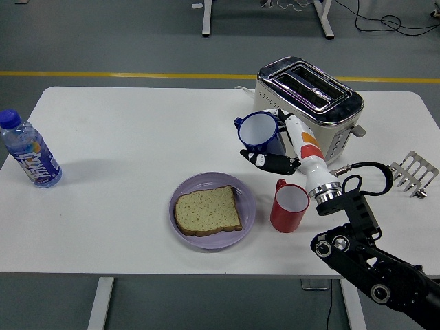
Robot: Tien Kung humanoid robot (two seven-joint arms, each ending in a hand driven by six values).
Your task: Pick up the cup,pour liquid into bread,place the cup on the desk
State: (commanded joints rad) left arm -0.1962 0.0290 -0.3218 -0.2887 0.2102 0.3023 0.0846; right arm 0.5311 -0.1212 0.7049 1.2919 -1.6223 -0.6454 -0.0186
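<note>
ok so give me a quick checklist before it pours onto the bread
1. Blue cup held in right robot hand: ok.
2. Cup upright, not yet tipped: ok.
3. Cup over the bread: not ok, it sits up and right of the plate.
4. Red cup clear of the arm's path: cannot tell, it stands close under the forearm.
5. Liquid in the blue cup: cannot tell.
</note>
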